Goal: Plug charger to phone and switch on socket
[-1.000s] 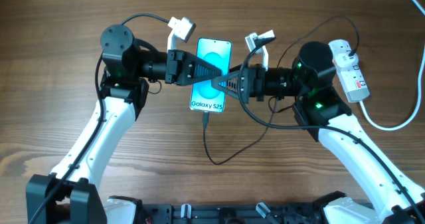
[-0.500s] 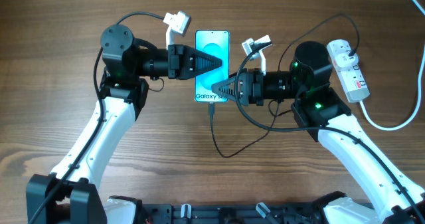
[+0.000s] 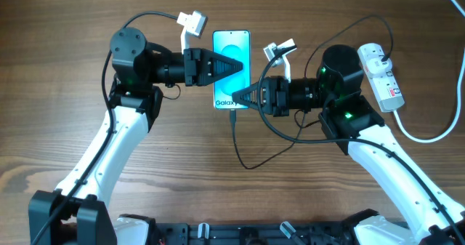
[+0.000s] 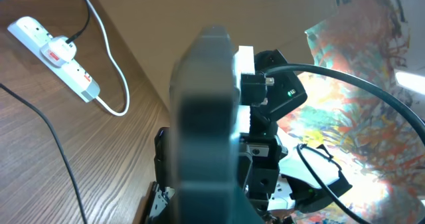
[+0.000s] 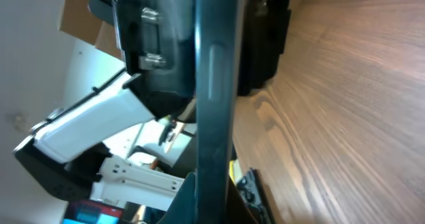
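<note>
1. Taking 12 o'clock as the far edge of the brown wooden table (image 3: 182, 165), the small rectangular phone with the teal-cyan screen (image 3: 231, 45) sits mid-table between the two arms, its long axis running 12 to 6.
2. The left gripper (image 3: 243, 68) reaches in from 9 o'clock with its tips over the screen; I cannot tell whether it grips or has let go.
3. The right gripper (image 3: 236, 97) comes in from 3 o'clock and is clenched at the phone's lower corner; its wrist view shows the phone's edge dead centre, so I judge it pinches the phone.
4. The long thin black charger cable (image 3: 233, 125) meets the phone's 6 o'clock end and looks plugged in; it loops toward 6, then swings back toward 3.
5. So the switch looks to be the step left; the elongated white power-strip socket (image 3: 383, 78) lies well apart at 3 o'clock of the right gripper, beyond that arm's shoulder.
6. Its long axis runs roughly 11 to 5, with the small red switch (image 3: 394, 91) toward the 5 o'clock end; the right arm is much the nearer.
7. Count: one phone; one black cable; one socket with one white plug (image 3: 373, 54); one thick white cord (image 3: 432, 139); two grippers.
</note>
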